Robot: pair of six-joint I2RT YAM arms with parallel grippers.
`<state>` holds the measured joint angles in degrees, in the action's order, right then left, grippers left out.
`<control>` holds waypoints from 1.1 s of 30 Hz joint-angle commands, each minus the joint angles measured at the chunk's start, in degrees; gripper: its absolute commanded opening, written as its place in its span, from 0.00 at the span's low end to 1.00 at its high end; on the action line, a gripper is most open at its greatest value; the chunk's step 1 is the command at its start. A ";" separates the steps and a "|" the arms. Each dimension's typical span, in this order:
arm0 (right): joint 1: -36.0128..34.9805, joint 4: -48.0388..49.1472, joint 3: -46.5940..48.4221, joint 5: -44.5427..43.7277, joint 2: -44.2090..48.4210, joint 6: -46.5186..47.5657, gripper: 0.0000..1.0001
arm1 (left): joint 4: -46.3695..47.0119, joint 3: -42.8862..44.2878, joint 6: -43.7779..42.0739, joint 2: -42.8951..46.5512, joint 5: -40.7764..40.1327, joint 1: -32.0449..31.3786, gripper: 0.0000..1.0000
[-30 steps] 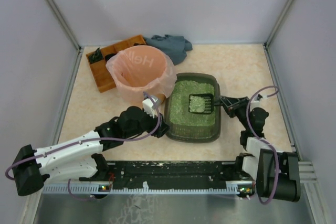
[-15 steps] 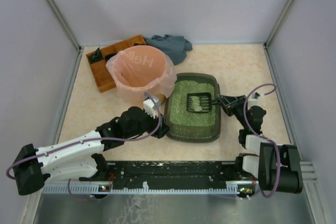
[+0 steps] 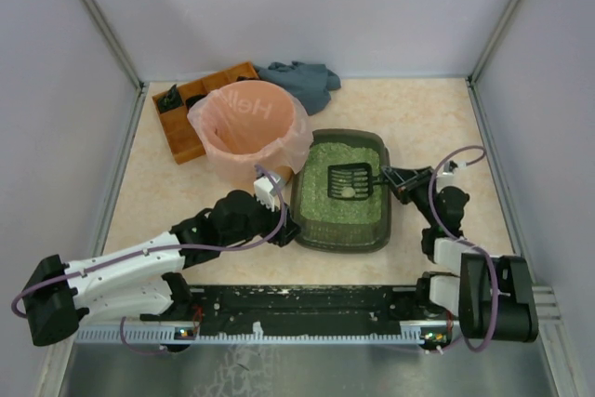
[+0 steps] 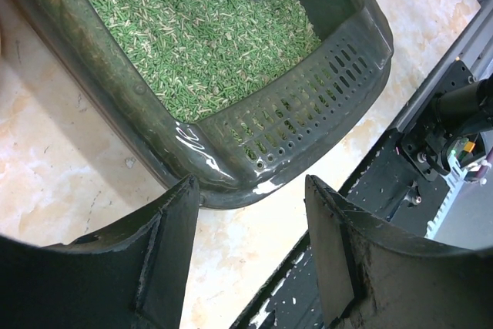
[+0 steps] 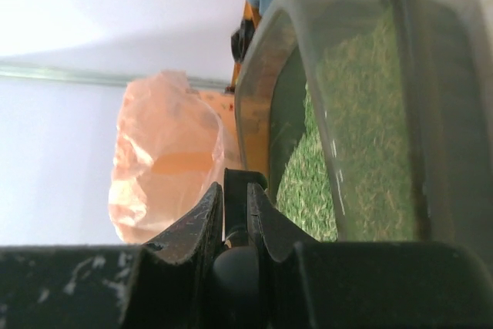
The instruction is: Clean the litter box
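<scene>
The litter box (image 3: pixel 303 204), a dark grey-green tray of pale green granules, lies mid-table. My right gripper (image 3: pixel 392 178) is shut on the handle of a black slotted scoop (image 3: pixel 350 179), held over the box's far half with a pale lump on it. In the right wrist view the fingers (image 5: pixel 235 194) clamp the black handle (image 5: pixel 236 184), with the box (image 5: pixel 347 113) ahead. My left gripper (image 3: pixel 284 226) is open at the box's near left corner. In the left wrist view it (image 4: pixel 250 190) is empty, just short of the perforated rim (image 4: pixel 308 105).
A round pink-bagged bin (image 3: pixel 249 127) stands against the box's far left side. Behind it are an orange compartmented tray (image 3: pixel 186 116) and a blue-grey cloth (image 3: pixel 302 81). A black rail (image 3: pixel 297 309) runs along the near edge. Walls close in left and right.
The scoop has risen slightly and shifted toward the far side; most granules have dropped out of it, leaving a pale lump. The left arm has not moved.
</scene>
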<state>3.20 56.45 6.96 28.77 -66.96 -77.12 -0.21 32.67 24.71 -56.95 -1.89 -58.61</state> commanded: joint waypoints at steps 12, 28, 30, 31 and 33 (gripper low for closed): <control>-0.65 -25.86 11.96 -4.51 18.66 6.09 0.00 | -0.79 -2.05 -0.14 2.26 -1.48 0.34 0.63; -16.96 -44.71 37.22 -28.89 16.40 4.53 0.00 | -10.56 -1.96 -5.93 8.67 -0.32 0.29 0.63; -21.31 -44.68 41.51 -33.46 13.17 7.29 0.00 | -11.38 -1.83 -5.67 9.31 -0.24 0.25 0.63; -23.47 -44.50 43.81 -35.37 11.21 8.73 0.00 | -11.82 -1.75 -5.65 9.92 -0.20 0.17 0.63; -26.60 -43.02 47.96 -37.37 7.14 11.82 0.00 | -13.22 -1.06 -5.39 10.93 -0.03 0.22 0.63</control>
<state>-17.78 9.67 45.71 -0.27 -54.61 -71.24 -10.79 30.92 19.64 -48.31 -2.92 -58.61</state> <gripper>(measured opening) 0.157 0.630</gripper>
